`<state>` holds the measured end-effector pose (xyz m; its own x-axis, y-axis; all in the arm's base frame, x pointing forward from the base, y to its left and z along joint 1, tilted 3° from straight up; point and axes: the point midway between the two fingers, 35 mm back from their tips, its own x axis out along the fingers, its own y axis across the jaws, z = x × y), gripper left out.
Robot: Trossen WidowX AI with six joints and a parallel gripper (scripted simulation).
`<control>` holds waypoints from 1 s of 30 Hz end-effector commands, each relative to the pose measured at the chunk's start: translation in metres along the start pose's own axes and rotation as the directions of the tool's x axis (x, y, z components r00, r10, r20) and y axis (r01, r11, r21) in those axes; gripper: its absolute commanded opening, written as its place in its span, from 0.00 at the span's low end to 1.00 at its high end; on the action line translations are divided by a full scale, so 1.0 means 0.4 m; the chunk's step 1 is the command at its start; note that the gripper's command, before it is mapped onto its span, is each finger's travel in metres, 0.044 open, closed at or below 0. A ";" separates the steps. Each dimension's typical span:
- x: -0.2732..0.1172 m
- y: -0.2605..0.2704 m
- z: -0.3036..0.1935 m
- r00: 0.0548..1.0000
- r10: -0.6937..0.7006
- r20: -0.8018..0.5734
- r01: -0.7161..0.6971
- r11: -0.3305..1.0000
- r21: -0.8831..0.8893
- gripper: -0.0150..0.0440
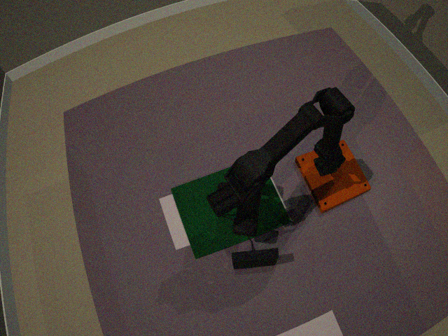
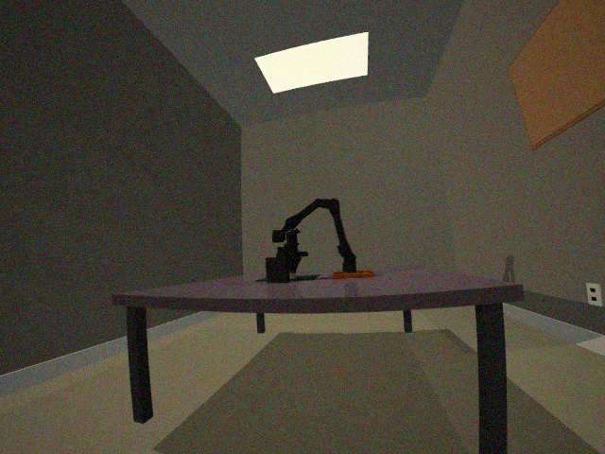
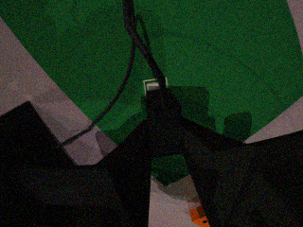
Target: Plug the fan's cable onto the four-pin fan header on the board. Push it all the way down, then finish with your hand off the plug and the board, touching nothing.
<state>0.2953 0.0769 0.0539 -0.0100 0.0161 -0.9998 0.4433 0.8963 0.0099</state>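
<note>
Jaws clamped on the dark plug (image 3: 162,105) of the fan's cable (image 3: 124,78), at the white-outlined header (image 3: 149,84) on the green board (image 1: 195,217) (image 2: 308,277) (image 3: 227,52); seating is unclear, release and withdrawal remain.

Mauve table (image 1: 152,119) (image 2: 318,304), dark legs; grey walls (image 2: 341,170); bright ceiling panel (image 2: 318,62).

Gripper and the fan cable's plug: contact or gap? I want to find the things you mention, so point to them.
Touching. The wrist view shows the plug (image 3: 163,106) clamped between the fingertips of the gripper (image 1: 245,233) (image 3: 162,123), its cable (image 3: 152,63) rising from it.
</note>
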 end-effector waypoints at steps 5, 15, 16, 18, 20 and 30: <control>0.006 0.001 -0.001 1.000 0.002 -0.003 -0.002 1.000 0.004 0.25; 0.011 0.001 -0.001 1.000 0.002 -0.003 -0.002 1.000 0.004 0.25; 0.011 0.001 -0.001 1.000 0.002 -0.003 -0.002 1.000 0.004 0.25; 0.012 0.001 -0.001 1.000 0.002 -0.003 -0.002 1.000 0.003 0.25; 0.013 0.001 -0.001 1.000 0.002 -0.003 -0.002 1.000 0.003 0.25; 0.016 0.001 -0.001 1.000 0.002 -0.003 -0.002 1.000 0.003 0.25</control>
<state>0.2949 0.0769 0.0485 -0.0102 0.0160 -0.9998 0.4430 0.8965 0.0098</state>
